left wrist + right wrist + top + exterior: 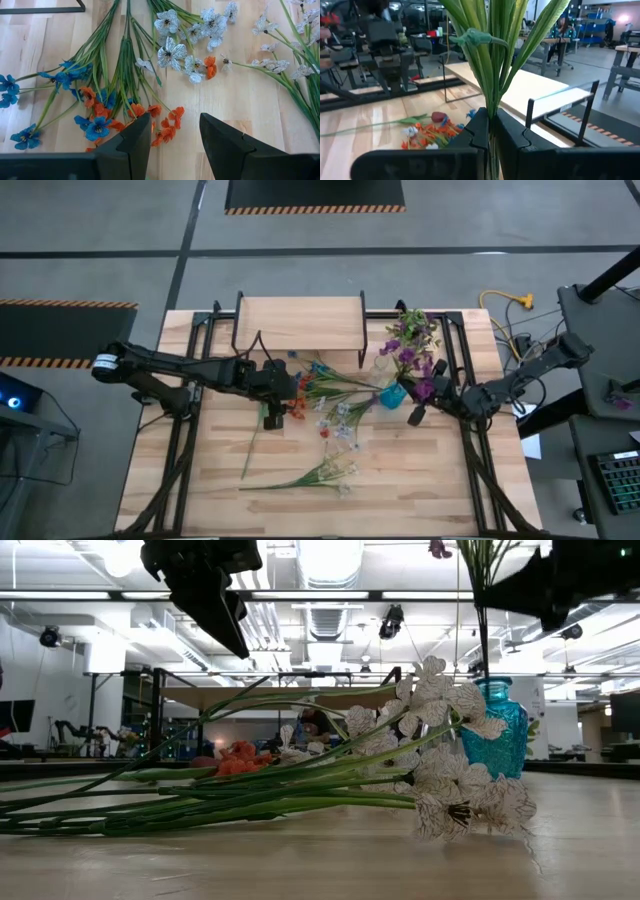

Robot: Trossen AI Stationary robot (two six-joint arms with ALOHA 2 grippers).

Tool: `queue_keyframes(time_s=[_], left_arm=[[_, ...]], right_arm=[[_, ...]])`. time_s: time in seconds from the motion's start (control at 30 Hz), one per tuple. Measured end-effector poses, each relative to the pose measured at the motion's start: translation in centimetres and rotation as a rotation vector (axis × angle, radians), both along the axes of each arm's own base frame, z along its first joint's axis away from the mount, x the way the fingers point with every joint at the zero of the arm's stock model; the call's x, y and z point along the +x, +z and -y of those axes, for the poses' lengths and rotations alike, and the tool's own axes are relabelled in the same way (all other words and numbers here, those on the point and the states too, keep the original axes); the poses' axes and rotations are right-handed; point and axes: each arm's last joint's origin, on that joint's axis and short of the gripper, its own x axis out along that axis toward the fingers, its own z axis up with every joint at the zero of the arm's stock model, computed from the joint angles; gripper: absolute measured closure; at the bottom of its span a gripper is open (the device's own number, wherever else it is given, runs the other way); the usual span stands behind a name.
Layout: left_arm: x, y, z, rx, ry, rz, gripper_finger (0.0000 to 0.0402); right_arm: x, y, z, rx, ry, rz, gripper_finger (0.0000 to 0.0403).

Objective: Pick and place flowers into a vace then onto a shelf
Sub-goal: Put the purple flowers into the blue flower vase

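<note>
- Purple-bloomed stems point(412, 345) on long green stalks stand with their ends in the small turquoise glass vase point(393, 395), which sits on the pale wooden tabletop point(200, 490) just in front of the low light-wood shelf on black legs point(300, 323).
- The right hand point(420, 412) is clamped tight on that bunch; the right wrist view shows the green stalks point(492, 55) pinched between its dark fingers.
- The left hand point(175, 140) hovers with its fingers apart, holding nothing, over loose flowers: orange blooms point(167, 125) right below it, blue ones point(62, 80) beside them, white ones point(172, 52) farther out.
- More white stems point(320, 473) lie apart, nearer the tabletop's front edge.
- I'd judge this the filling step: one bunch going into the vase, most flowers not yet picked.
- Next, the left hand probably needs to drop onto thin stalks, not blooms, and close on a few. The right should let go only once its bunch is seated.
</note>
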Motion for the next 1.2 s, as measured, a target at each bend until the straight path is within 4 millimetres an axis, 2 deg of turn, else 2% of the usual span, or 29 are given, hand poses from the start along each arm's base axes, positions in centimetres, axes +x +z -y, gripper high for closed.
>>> queue_keyframes(time_s=[0.17, 0.47, 0.7, 1.2], left_arm=[[0.0, 0.0, 0.0, 0.000, 0.000, 0.000, 0.0249], [0.1, 0.0, 0.0, -0.001, 0.000, 0.007, 0.0249], [0.0, 0.0, 0.0, -0.001, 0.000, 0.006, 0.0249], [0.0, 0.0, 0.0, -0.001, 0.000, 0.005, 0.0249]], right_arm=[[-0.3, -1.3, 0.1, 0.036, -0.001, 0.001, 0.0392], [-0.4, -2.2, 0.3, 0.066, -0.008, 0.004, 0.0391], [-0.9, -4.0, 0.8, 0.109, -0.029, -0.009, 0.0391], [-0.9, -4.5, 0.7, 0.134, 0.022, -0.015, 0.0390]])
